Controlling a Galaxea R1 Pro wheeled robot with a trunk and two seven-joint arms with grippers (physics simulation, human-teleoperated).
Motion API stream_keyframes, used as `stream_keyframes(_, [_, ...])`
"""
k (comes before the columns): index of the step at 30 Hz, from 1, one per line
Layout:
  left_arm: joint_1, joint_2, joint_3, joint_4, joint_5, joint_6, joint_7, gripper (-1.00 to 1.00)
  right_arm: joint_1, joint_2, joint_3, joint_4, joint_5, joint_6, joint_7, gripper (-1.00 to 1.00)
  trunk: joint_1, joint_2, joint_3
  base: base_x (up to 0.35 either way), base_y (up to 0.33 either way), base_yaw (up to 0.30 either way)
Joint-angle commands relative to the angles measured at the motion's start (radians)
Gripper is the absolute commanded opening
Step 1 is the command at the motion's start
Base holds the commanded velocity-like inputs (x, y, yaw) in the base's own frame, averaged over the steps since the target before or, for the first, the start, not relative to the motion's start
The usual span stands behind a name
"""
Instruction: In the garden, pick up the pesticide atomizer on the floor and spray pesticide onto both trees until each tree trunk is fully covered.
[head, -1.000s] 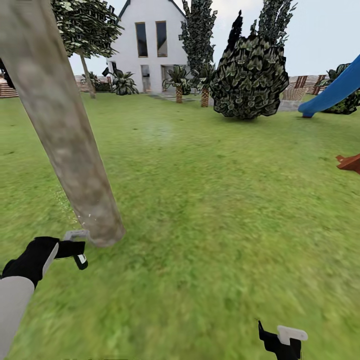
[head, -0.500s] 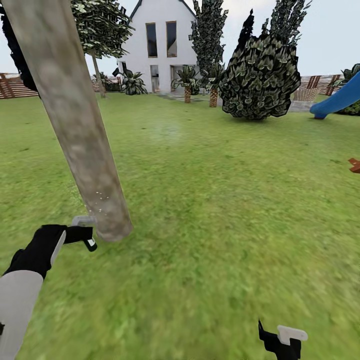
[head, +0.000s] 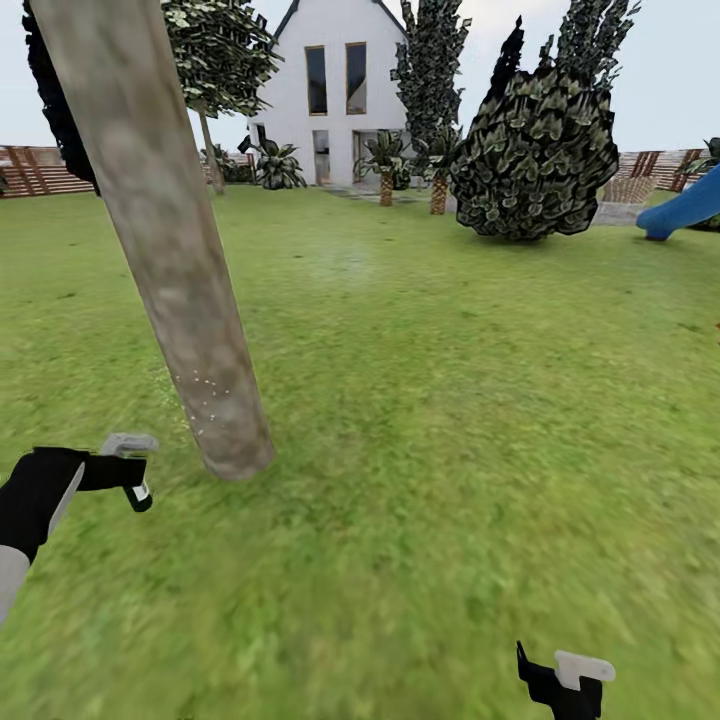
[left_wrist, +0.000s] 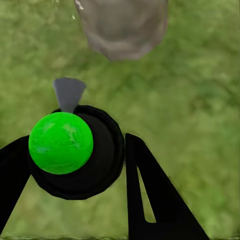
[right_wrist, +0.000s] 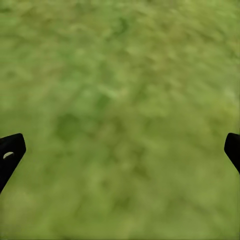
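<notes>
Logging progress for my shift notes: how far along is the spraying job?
Pickup looks done: the left hand is shut on the pesticide atomizer. In hand: it points at the near tree trunk, where pale specks show low down. Left: fuller coverage and the second tree. The right hand is open.

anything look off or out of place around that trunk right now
Nothing looks broken or spilled. The tree trunk bears a scatter of pale specks low down, by the atomizer clamped in the left gripper. The right gripper hangs open over grass.
</notes>
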Motion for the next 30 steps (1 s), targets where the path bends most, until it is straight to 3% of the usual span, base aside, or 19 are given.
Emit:
stream_keyframes(1, [0.006, -0.001, 0.003, -0.002, -0.008, 0.003, -0.009, -1.00, 0.000, 0.000, 0.006, 0.000, -0.003, -0.002, -0.005, 1.00, 0.000, 0.000, -0.001, 0.000, 0.000, 0.020])
stream_keyframes(15, [0.022, -0.002, 0.009, -0.001, -0.008, 0.001, -0.003, -1.00, 0.000, 0.000, 0.006, 0.000, -0.003, -0.002, -0.005, 1.00, 0.000, 0.000, -0.001, 0.118, -0.105, 0.001])
stream_keyframes(22, [0.063, -0.003, 0.008, 0.030, -0.008, -0.018, 0.027, -1.00, 0.000, 0.000, 0.006, 0.000, -0.003, -0.002, -0.005, 1.00, 0.000, 0.000, -0.001, 0.011, -0.025, 0.158])
stream_keyframes(30, [0.068, -0.016, 0.010, 0.032, 0.004, -0.025, 0.039, -1.00, 0.000, 0.000, 0.006, 0.000, -0.003, -0.002, -0.005, 1.00, 0.000, 0.000, -0.001, 0.000, -0.129, 0.019])
